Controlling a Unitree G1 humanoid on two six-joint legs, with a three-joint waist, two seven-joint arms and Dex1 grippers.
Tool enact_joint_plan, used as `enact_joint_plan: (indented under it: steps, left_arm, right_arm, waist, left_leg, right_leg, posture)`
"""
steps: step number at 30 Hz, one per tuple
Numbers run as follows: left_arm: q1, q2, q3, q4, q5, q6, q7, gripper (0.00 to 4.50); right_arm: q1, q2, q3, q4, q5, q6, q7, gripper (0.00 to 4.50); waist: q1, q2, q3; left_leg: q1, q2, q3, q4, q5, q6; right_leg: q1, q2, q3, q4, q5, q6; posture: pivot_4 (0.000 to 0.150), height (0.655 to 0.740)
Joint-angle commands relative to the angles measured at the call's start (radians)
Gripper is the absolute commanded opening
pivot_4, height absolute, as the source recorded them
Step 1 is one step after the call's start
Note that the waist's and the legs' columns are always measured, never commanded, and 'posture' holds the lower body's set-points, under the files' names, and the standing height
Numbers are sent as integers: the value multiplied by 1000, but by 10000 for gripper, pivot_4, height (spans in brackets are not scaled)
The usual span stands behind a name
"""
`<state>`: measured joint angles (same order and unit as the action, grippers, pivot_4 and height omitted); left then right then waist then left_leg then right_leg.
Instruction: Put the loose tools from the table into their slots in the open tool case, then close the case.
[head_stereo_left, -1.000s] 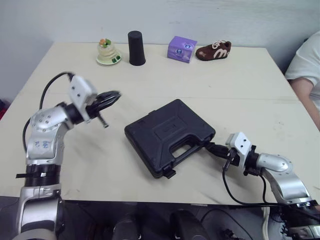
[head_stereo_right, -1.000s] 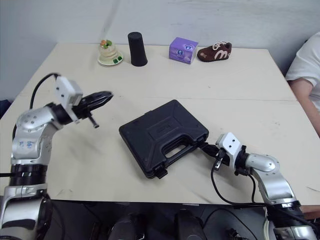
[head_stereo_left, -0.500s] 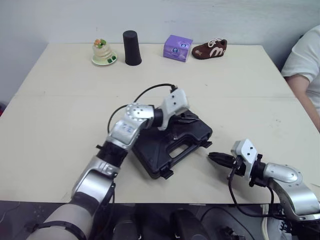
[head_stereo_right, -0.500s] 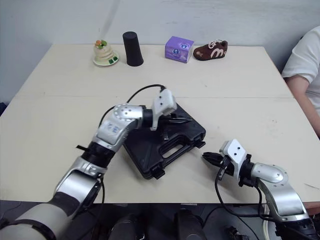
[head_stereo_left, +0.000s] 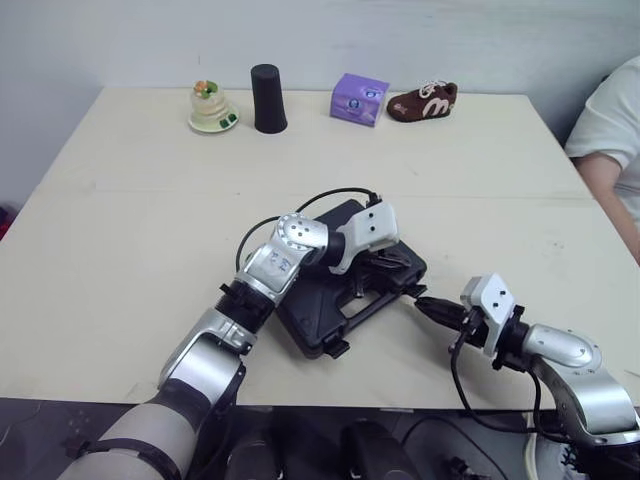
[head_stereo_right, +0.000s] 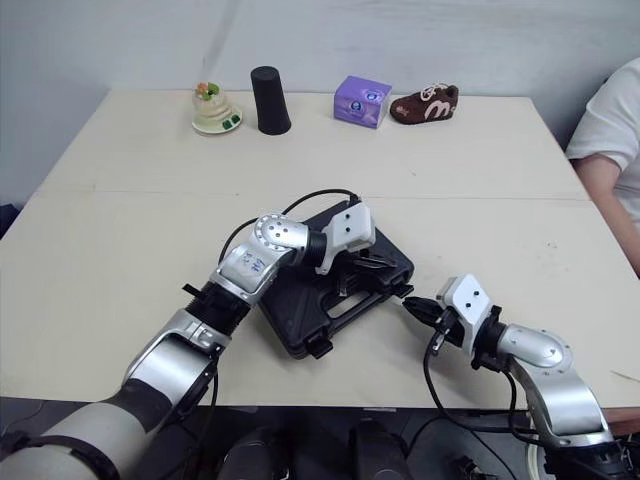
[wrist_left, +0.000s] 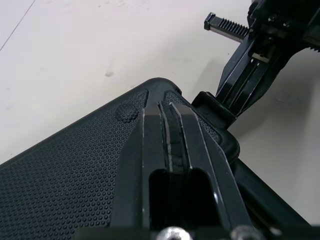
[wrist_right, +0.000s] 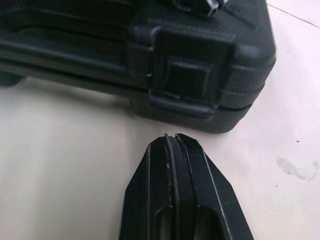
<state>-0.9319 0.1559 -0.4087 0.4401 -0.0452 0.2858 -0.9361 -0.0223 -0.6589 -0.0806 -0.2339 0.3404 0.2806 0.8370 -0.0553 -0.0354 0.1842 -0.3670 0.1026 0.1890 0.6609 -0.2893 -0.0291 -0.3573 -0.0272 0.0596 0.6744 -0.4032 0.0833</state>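
Left gripper (head_stereo_left: 396, 263), fingers together, empty, atop the shut tool case (head_stereo_left: 318, 322); right gripper (wrist_right: 170, 141) likewise, just off its latch (wrist_right: 186, 79).

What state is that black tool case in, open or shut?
Shut: the tool case has its lid flat on its base, seam closed beside the latch. Whether it is snapped, cannot tell.

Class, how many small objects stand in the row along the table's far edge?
4, from the robot's left to right: a green-and-white ornament, a black cup, a purple box, a brown shoe. Nothing seems to hide any others.
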Motion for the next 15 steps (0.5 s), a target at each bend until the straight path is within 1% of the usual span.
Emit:
enact_joint_plan:
  steps: [1, 6, 10, 12, 15]
  left_arm:
    - [64, 13, -62, 98, 89, 74, 33, 0]
    - [80, 17, -72, 92, 93, 77, 28, 0]
    - [81, 13, -71, 98, 96, 81, 40, 0]
    - [80, 29, -93, 89, 125, 72, 45, 0]
    - [85, 35, -99, 68, 132, 87, 33, 0]
  right_arm:
    - [-18, 8, -2, -37, 24, 13, 0, 441]
    - [-54, 28, -7, -63, 81, 84, 2, 441]
    - [-85, 36, 1, -61, 75, 92, 6, 441]
    - [-105, 45, 0, -61, 81, 104, -1, 441]
    - [-133, 58, -2, -55, 89, 121, -10, 441]
  waist:
    - [1, -1, -5]
    - [0, -3, -11]
    - [0, -5, -13]
    - [-2, -5, -13]
    - [-6, -5, -14]
  left_leg:
    - [0, 0, -1, 0, 0, 0]
    - [0, 0, -2, 0, 0, 1]
    - [0, 0, -2, 0, 0, 1]
    - [0, 0, -2, 0, 0, 1]
    - [0, 1, -2, 0, 0, 1]
  right_leg:
    - [1, 0, 0, 0, 0, 0]
    - [2, 0, -1, -1, 0, 0]
    - [2, 0, -1, -1, 0, 0]
    - [2, 0, -1, -1, 0, 0]
    - [2, 1, -1, -1, 1, -1]
  posture:
    - [1500, 7400]
    - [1500, 7400]
    - [1500, 7400]
    - [1500, 7400]
    - [1500, 7400]
